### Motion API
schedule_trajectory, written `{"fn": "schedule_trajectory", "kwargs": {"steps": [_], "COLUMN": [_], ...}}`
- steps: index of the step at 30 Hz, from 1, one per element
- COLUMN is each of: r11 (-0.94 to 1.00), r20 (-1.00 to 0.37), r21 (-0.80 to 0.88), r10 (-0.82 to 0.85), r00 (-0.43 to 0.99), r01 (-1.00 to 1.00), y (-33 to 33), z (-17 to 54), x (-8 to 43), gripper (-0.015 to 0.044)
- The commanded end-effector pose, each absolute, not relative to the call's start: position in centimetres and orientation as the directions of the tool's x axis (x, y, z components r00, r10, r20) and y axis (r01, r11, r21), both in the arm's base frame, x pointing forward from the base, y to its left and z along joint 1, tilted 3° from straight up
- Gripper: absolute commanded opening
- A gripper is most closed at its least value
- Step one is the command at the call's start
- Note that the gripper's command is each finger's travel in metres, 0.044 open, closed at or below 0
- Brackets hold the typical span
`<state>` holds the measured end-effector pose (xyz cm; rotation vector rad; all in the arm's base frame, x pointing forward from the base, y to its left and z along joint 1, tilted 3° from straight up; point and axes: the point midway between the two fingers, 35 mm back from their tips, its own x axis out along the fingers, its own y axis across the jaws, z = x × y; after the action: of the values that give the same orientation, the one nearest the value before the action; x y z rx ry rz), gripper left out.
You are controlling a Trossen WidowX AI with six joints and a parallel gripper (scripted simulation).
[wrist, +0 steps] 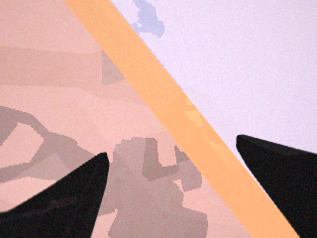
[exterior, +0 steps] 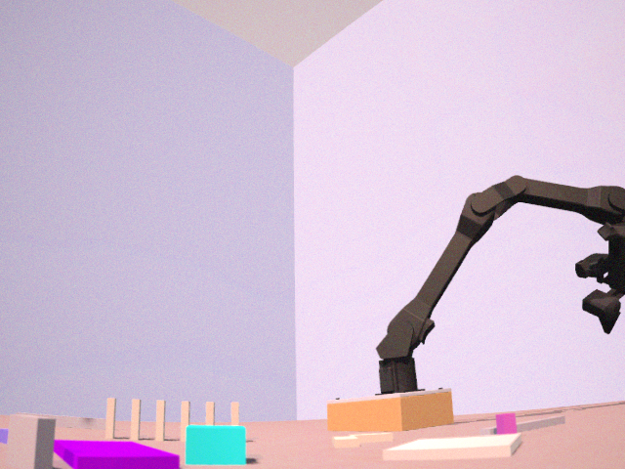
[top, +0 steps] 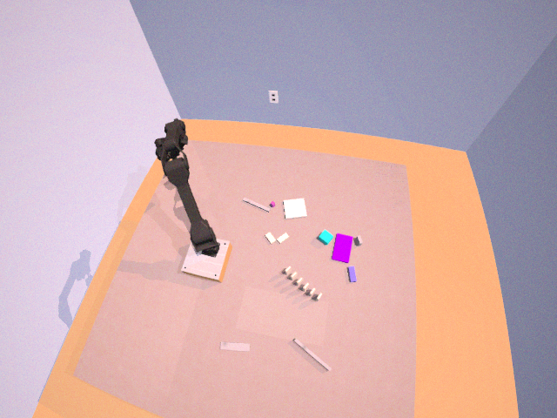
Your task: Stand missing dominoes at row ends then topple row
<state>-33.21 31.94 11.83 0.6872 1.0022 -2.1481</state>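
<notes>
A row of several cream dominoes [top: 298, 281] [exterior: 160, 419] stands upright and evenly spaced, running diagonally in the top view. Two cream dominoes lie flat between the row and the white square: a left one [top: 270, 238] and a right one [top: 282, 238]. In the exterior view they lie low in front of the arm's base and overlap. My gripper [wrist: 171, 149] is open and empty, its two black fingers wide apart. It hangs high above the table's left edge, far from all the dominoes; the exterior view shows it only partly, at the right border.
The arm base [top: 205, 265] [exterior: 363, 416] is left of the dominoes. A white square [top: 295, 208] [exterior: 454, 447], magenta cube [top: 272, 204] [exterior: 505, 422], cyan block [top: 325, 237] [exterior: 216, 445], purple slab [top: 342, 247] [exterior: 115, 454], grey block [top: 359, 240] [exterior: 30, 442] and violet block [top: 352, 273] lie around, with pale strips.
</notes>
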Motion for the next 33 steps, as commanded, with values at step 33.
{"fn": "schedule_trajectory", "kwargs": {"steps": [33], "r11": [-0.125], "r20": [-0.985], "r21": [0.08], "r10": [0.144], "r00": [-0.098], "r01": [-0.989], "y": [28.8], "z": [7.5], "x": [20.1], "gripper": [0.044]}}
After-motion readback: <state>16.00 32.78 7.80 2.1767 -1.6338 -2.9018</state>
